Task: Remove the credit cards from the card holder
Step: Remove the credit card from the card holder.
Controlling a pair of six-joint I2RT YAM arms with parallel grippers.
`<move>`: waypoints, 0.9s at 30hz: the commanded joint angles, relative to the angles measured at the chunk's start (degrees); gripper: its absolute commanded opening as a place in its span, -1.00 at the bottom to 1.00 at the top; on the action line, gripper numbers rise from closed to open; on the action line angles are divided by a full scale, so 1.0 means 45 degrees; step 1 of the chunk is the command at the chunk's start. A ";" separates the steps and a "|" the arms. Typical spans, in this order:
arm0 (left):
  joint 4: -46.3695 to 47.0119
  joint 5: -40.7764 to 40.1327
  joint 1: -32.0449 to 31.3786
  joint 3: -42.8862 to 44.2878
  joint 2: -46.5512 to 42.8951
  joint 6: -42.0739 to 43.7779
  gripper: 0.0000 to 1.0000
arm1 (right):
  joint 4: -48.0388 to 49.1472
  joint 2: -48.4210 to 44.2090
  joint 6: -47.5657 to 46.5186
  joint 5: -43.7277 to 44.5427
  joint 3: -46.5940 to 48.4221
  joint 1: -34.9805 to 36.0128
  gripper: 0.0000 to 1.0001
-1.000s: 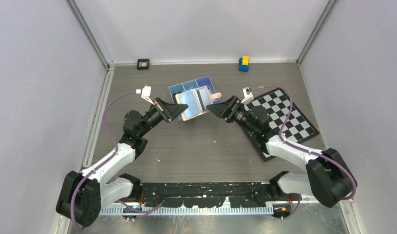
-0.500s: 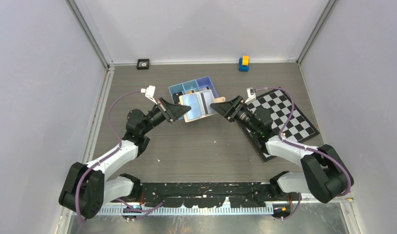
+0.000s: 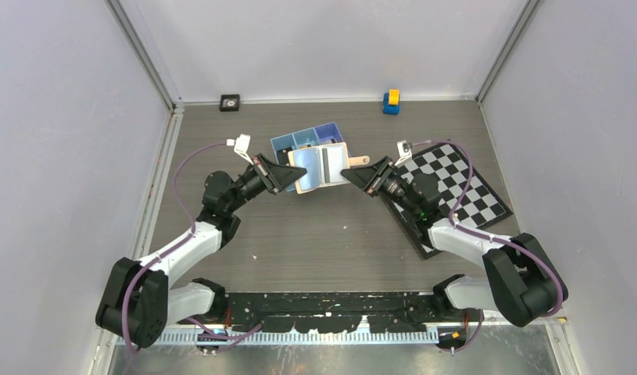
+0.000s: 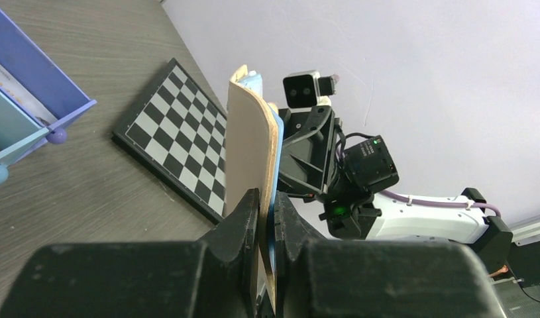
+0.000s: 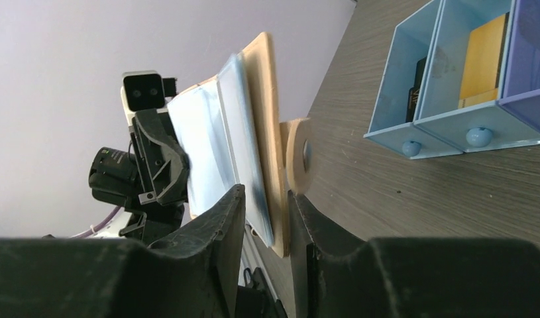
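Note:
The tan card holder (image 3: 323,166) hangs open like a book above the table, between both grippers. Its inside shows pale blue glossy pockets (image 5: 207,146); I cannot tell whether a card sits in them. My left gripper (image 3: 294,180) is shut on the holder's left flap (image 4: 250,146). My right gripper (image 3: 348,176) has its jaws part open around the right flap (image 5: 262,119), just below the round snap tab (image 5: 297,156). Two credit cards lie in the blue tray: an orange-tan one (image 5: 482,63) and a dark one (image 5: 418,86).
The blue three-compartment tray (image 3: 284,144) stands just behind the holder. A checkerboard mat (image 3: 456,187) lies under the right arm. A yellow-and-blue block (image 3: 391,101) and a small black square (image 3: 230,102) sit by the back wall.
My right gripper's jaws narrowed from wide open around the flap. The left gripper kept its hold on the holder.

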 commanded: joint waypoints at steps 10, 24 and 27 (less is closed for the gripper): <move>0.0368 0.0441 0.0030 0.0593 0.0081 0.0100 -1.00 | 0.0871 0.0162 -0.0101 -0.1103 0.0839 0.0067 -0.34; -0.1615 -0.0130 0.0030 0.0870 -0.0033 0.0813 -0.74 | 0.0850 0.0314 0.0013 -0.1342 0.0998 0.0072 -0.80; -0.5604 -0.2186 0.0030 0.1397 -0.0675 0.1944 -0.38 | -0.0358 0.0100 -0.0482 -0.0815 0.1054 0.0069 -0.94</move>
